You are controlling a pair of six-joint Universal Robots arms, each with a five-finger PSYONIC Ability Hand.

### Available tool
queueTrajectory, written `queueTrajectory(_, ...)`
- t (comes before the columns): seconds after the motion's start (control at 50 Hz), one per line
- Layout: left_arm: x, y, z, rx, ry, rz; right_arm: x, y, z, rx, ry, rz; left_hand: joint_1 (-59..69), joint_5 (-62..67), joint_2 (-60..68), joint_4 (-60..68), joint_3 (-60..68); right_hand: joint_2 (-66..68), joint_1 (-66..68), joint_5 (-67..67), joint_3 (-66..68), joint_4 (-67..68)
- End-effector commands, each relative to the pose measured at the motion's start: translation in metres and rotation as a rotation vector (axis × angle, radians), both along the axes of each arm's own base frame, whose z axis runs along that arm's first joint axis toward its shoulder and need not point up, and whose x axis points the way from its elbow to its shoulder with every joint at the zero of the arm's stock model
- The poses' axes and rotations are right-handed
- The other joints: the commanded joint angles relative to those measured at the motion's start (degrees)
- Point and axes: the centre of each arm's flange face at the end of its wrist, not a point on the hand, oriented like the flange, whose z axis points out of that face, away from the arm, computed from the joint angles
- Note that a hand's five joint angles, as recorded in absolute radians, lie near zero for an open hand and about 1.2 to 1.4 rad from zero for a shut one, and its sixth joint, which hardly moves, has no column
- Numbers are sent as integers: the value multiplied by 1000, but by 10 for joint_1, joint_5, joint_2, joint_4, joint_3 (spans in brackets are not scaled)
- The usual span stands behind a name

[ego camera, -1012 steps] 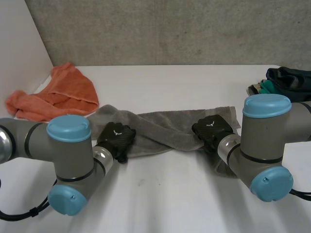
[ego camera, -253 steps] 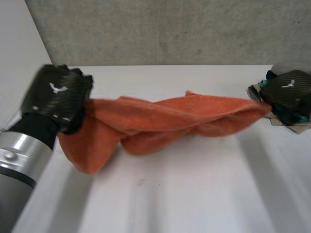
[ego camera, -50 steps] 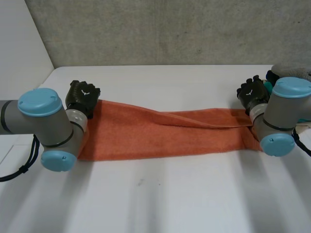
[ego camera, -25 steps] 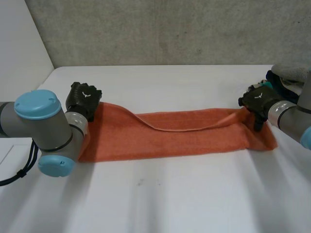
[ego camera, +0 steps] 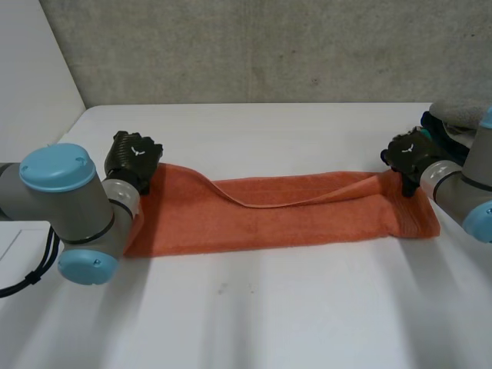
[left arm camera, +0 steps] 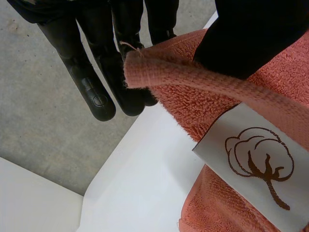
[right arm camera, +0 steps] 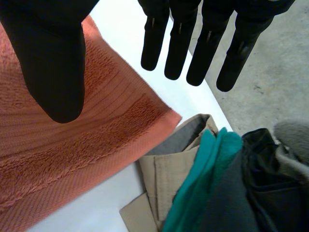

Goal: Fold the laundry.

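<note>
An orange towel is lying as a long band across the white worktop, running from 9 o'clock to 3 o'clock in the head view. Its near long edge is lying straight and flat. Its far long edge is doubling over toward the middle, forming a loose, shallow flap that is sagging between the two ends. A woven hem band is running along each short end, and a white label printed with a brown cotton boll is sitting at the left end.

The left hand is sitting at the towel's far corner at 9 o'clock. Its fingers are pointing straight and close together, and the thumb is pressing the hem against them, pinching the corner up off the worktop.

The right hand is hovering over the far corner at 3 o'clock. Its fingers are reaching out straight and slightly spread, with the thumb apart from them and gripping nothing. The corner is lying flat beneath the thumb.

A pile of clothes in tan, teal and dark cloth is crowding just beside that corner. Broad white worktop is spreading from the towel toward 6 o'clock. A narrower strip is running toward 12 o'clock, up to the grey wall. The worktop's edge is passing close behind the left hand at 9 o'clock.
</note>
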Motion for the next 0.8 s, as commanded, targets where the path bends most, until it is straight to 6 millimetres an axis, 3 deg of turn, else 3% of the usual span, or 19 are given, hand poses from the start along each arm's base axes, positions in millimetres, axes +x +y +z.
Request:
queueTrajectory(0.02,1,1,2,-4,2,-2,4,-5,-17,24,-12,36,106,92,91,90,91,66,66,65,65,66)
queueTrajectory(0.08,1,-1,3,-9,4,-2,4,-9,-22,16,-20,37,106,92,91,90,91,200,200,199,199,200)
queueTrajectory(0.12,2,-2,2,-9,4,-1,5,-17,-19,-23,-48,30,108,94,92,92,93,422,421,420,420,421)
queueTrajectory(0.14,1,-3,3,-13,6,-1,6,-20,-18,-39,-62,25,108,94,92,92,93,462,462,461,461,462)
queueTrajectory(0.24,0,-17,0,-41,15,7,5,-35,-13,-137,-155,-12,109,95,94,93,94,463,463,461,461,462)
queueTrajectory(0.38,-1,-40,-7,-75,26,24,9,-49,-28,-200,-165,-22,86,72,71,70,71,463,463,461,461,462)
queueTrajectory(0.4,-1,-41,-8,-78,26,24,10,-49,-29,-198,-167,-21,51,37,35,35,36,435,435,433,434,435)
queueTrajectory(0.42,-1,-42,-8,-83,26,23,10,-49,-30,-198,-167,-21,-38,-52,-53,-54,-53,300,300,298,298,299)
queueTrajectory(0.44,-2,-42,-8,-88,23,22,10,-49,-30,-197,-166,-24,-297,-311,-312,-313,-312,117,117,115,115,117)
queueTrajectory(0.46,-3,-42,-7,-93,22,20,9,-48,-30,-194,-165,-36,-441,-455,-456,-457,-456,-128,-128,-130,-129,-128)
queueTrajectory(0.48,-4,-41,-7,-95,22,17,8,-48,-29,-195,-163,-47,-557,-571,-573,-573,-572,-152,-152,-154,-154,-152)
queueTrajectory(0.54,-7,-37,-5,-96,28,8,5,-45,-19,-201,-162,-88,-557,-571,-572,-573,-572,-237,-237,-239,-239,-238)
queueTrajectory(0.6,-8,-31,-2,-94,31,10,4,-36,-3,-206,-162,-91,-555,-569,-570,-571,-570,-237,-237,-239,-239,-238)
queueTrajectory(0.7,0,-16,18,-108,38,14,-2,-2,24,-156,-160,-74,-555,-569,-570,-571,-570,-237,-237,-239,-239,-238)
queueTrajectory(0.76,6,0,28,-105,43,13,-5,17,29,-90,-155,-61,-553,-567,-569,-569,-568,-225,-225,-226,-226,-225)
queueTrajectory(0.8,10,9,33,-102,45,13,-12,35,26,2,-149,-61,-553,-567,-569,-569,-568,-146,-146,-147,-147,-146)
